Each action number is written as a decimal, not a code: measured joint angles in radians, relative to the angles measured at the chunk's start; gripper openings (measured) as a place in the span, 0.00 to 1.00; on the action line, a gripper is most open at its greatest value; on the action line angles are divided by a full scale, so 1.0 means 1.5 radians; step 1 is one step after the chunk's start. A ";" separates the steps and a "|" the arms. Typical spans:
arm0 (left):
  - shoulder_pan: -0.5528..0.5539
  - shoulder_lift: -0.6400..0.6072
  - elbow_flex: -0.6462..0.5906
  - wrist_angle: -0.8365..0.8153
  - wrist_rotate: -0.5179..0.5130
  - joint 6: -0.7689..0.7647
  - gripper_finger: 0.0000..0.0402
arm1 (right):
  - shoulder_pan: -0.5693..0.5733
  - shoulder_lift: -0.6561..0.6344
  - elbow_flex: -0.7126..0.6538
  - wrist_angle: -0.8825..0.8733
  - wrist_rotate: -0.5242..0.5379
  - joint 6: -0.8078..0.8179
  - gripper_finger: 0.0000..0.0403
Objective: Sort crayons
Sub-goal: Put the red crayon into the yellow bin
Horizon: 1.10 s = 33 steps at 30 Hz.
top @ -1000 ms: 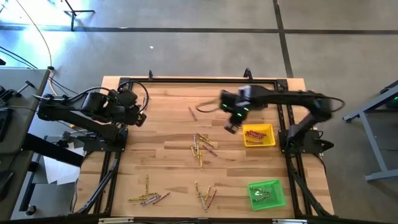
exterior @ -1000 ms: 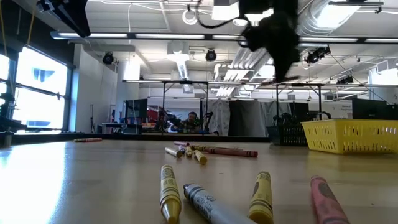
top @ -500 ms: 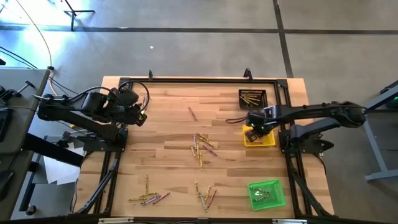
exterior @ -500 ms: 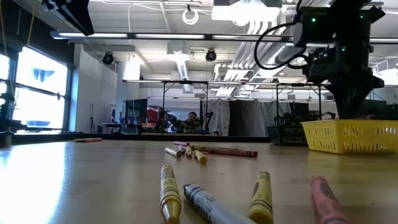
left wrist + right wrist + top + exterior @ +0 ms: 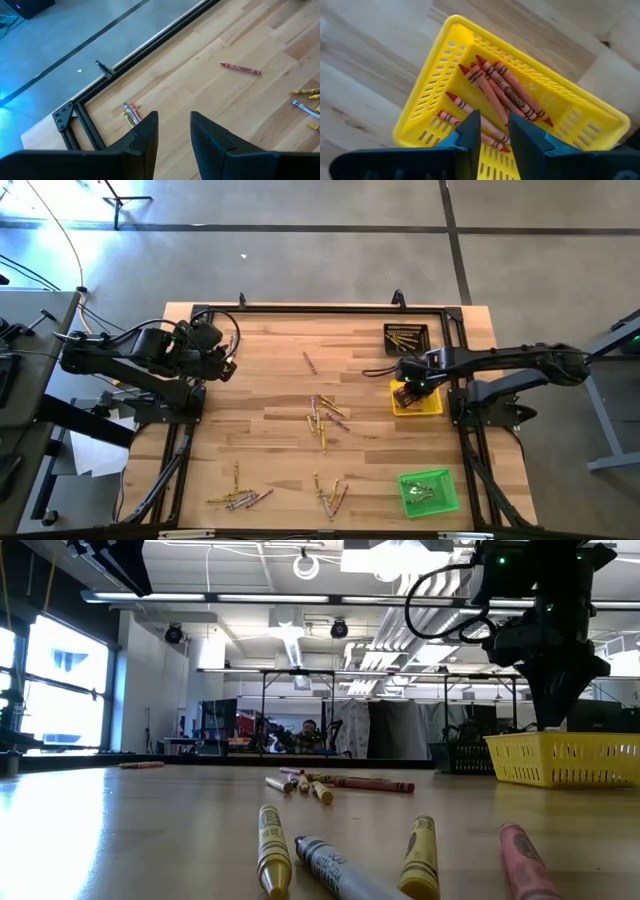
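Loose crayons lie flat on the wooden table: a cluster at the centre (image 5: 322, 420), two groups near the front edge (image 5: 240, 498) (image 5: 330, 495), and one alone farther back (image 5: 310, 362). Several red crayons (image 5: 505, 92) lie in the yellow tray (image 5: 428, 406). My right gripper (image 5: 493, 135) hangs just above that tray's near-left part (image 5: 405, 390), pointing down, fingers a little apart with nothing between them. My left gripper (image 5: 228, 370) waits open over the table's far left (image 5: 174, 130).
A black tray (image 5: 407, 338) with yellow crayons stands at the far right, and a green tray (image 5: 428, 491) with crayons at the near right. A black metal frame (image 5: 320, 308) runs along the table's far edge. A few crayons (image 5: 131, 112) lie near its left corner.
My right gripper has gone from over the table's middle toward the right edge and down, and its wrist has rolled. For the last half second it has been moving slowly above the yellow tray.
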 joint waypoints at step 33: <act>0.000 0.000 0.000 0.093 0.022 0.027 0.25 | -0.081 0.502 0.409 0.495 -0.001 -0.226 0.24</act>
